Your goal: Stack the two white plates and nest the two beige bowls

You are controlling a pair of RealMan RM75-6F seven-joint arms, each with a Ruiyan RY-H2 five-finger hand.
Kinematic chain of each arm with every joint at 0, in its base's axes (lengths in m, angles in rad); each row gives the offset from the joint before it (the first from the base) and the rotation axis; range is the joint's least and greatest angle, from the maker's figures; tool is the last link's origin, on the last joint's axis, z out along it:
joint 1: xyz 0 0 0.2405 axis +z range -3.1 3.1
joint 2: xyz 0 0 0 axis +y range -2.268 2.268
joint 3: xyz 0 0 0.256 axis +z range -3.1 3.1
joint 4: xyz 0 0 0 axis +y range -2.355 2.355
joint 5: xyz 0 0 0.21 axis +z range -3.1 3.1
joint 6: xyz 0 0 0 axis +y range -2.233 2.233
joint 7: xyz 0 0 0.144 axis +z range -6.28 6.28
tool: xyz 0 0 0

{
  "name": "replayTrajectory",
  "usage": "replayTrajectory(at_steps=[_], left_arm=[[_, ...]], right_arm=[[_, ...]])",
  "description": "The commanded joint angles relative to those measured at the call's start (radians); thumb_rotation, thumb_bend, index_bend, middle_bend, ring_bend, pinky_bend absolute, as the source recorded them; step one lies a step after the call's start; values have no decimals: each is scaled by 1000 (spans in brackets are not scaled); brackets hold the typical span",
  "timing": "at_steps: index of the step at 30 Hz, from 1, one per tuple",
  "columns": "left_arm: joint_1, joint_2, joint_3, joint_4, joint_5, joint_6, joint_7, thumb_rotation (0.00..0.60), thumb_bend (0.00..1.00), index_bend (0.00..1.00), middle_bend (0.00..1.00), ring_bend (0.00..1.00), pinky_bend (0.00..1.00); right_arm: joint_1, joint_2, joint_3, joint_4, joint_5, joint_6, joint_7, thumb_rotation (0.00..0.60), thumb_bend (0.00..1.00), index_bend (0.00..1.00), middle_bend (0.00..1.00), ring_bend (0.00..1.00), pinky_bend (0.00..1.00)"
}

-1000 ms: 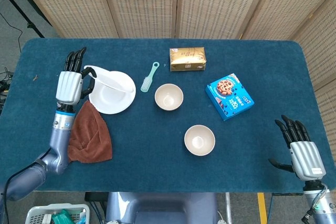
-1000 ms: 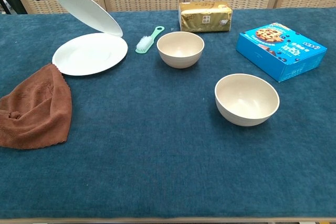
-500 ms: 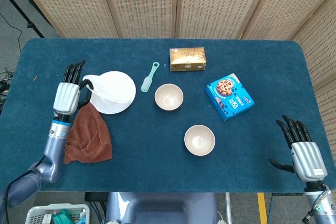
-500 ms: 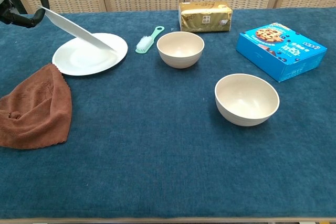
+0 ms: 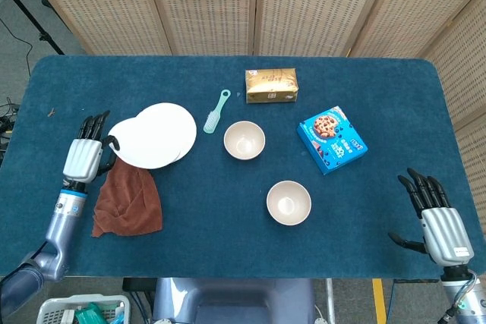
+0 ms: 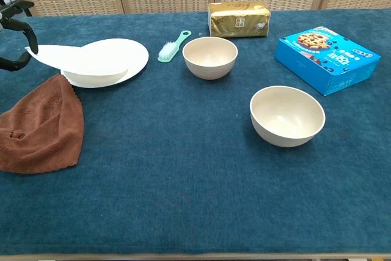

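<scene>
Left of the lower plate (image 5: 168, 128), the upper plate (image 5: 140, 144) is pinched at its left rim by the left hand (image 5: 85, 158), overlapping but offset left. Right of it, the far bowl (image 5: 244, 139) and near bowl (image 5: 288, 202) are apart. The right hand (image 5: 437, 218), fingers spread and empty, is nearer the near bowl.

Upper white plate (image 6: 67, 59) lies tilted across lower white plate (image 6: 116, 53), left rim at dark fingers (image 6: 15, 25) at frame edge. Brown cloth (image 6: 40, 126) in front. Green brush (image 6: 173, 46), two beige bowls (image 6: 210, 57) (image 6: 287, 115) apart, gold pack (image 6: 238, 19), blue cookie box (image 6: 327, 58) on blue worktop (image 6: 183, 187).
</scene>
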Motion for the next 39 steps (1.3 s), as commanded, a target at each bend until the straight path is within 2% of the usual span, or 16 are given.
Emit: replayTrajectory(at_steps=[1,11,15,16,18,20,22,23,29,39], left_arm=[[-19,-32,-2,40,-12,-45,5,600,425,675,0,0,0],[-74,-114,-25,126,-33,-107,19,600,424,673,0,0,0],[-85,-133,-30,147,-41,-123,20,600,424,613,0,0,0],[-86,-134,-30,148,-41,-125,18,600,422,576,0,0,0],[-85,-133,-25,149,-38,-131,13,600,410,439,0,0,0],[-82,-126,-17,147,-35,-143,14,600,379,186,0,0,0],[-79,-112,-9,137,-34,-160,22,600,351,49,0,0,0],[-77,-106,-8,131,-35,-164,23,600,339,16,0,0,0],[-63,-66,-10,83,-45,-170,25,600,329,0,0,0,0],[-16,90,36,-87,8,-110,-23,600,270,0,0,0,0]], right_arm=[[2,-3,-1,1,2,-6,-4,600,0,0,0,0,0],[9,-10,-1,9,17,-25,-11,600,0,0,0,0,0],[11,-9,0,12,22,-28,-7,600,0,0,0,0,0],[11,-9,1,12,23,-28,-6,600,0,0,0,0,0],[11,-8,2,12,26,-28,-4,600,0,0,0,0,0],[10,-7,3,12,27,-27,-3,600,0,0,0,0,0],[11,-7,2,12,26,-26,0,600,0,0,0,0,0],[11,-7,2,12,25,-27,0,600,0,0,0,0,0],[12,-7,-3,9,17,-29,-3,600,0,0,0,0,0],[6,-4,-9,-1,5,-16,-8,600,0,0,0,0,0]])
